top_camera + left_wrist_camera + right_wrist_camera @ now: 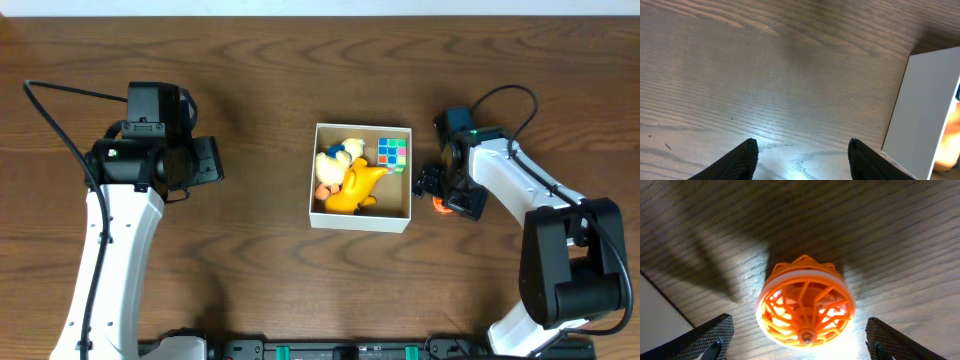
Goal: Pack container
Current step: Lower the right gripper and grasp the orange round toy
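Ball (orange lattice) sits within wide-spread right gripper, near container; left gripper spread too, holding nothing.

Orange lattice ball: from overhead, largely covered by the right arm; only an orange sliver is seen.
Right gripper: only the fingertips are shown, cut off at the bottom corners.
Left gripper: likewise cut off by the bottom edge.
Container: cut off by the right edge; one white wall is shown.
Orange-yellow patch: blurred, not identifiable.
Small orange item: partly covered by the yellow toy; too small to be identified.
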### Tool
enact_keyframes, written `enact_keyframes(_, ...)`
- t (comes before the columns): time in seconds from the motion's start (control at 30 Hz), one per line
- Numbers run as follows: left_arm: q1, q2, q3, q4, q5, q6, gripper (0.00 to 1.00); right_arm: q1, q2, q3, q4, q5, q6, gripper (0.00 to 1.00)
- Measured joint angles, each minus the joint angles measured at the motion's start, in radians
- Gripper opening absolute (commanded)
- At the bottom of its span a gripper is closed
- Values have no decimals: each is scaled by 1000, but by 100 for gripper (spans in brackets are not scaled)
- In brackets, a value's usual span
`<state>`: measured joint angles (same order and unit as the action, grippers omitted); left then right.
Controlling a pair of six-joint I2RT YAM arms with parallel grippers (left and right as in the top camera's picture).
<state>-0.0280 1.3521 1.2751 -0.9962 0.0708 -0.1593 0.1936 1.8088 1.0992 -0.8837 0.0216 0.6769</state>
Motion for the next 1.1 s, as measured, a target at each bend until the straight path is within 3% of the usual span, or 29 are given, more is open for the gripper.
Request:
enact_keyframes(0.8,0,0,0,0,0,0,61,0,0,-63,63,35,1,84)
enact_keyframes(1.1,0,0,0,0,0,0,60,0,0,-63,64,36,10,64)
